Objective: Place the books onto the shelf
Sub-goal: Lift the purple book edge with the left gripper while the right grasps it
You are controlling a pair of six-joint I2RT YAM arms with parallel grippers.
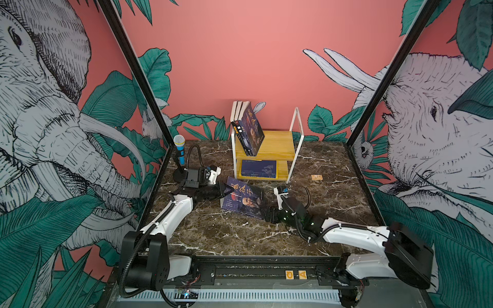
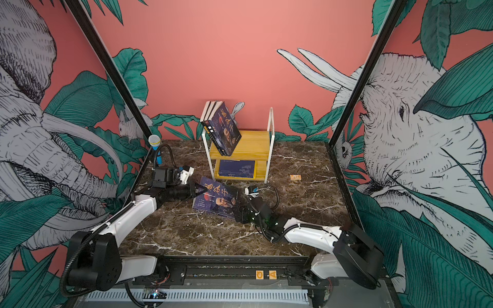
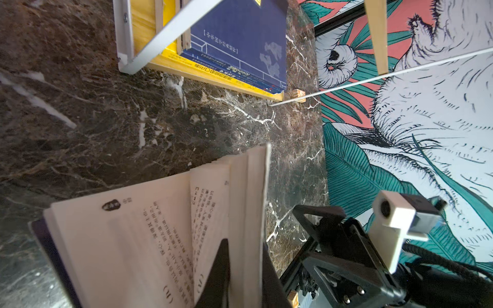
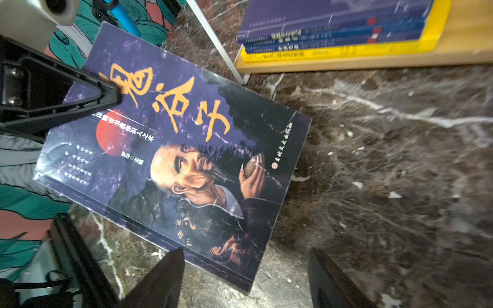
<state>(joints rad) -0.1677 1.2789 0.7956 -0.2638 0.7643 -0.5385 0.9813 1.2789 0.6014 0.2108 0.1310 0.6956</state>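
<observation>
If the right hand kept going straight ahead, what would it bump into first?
Probably the near corner of the navy portrait book; the open right hand points at it, though depth is unclear.

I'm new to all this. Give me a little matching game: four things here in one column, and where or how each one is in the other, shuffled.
1. left claw
2. right claw
3. wooden block
4. blue microphone

a. standing at the table's back left
b. open, by the portrait book's near corner
c. alone on the table, right of the shelf
d. shut on the portrait book

Pairs: 1-d, 2-b, 3-c, 4-a
</observation>
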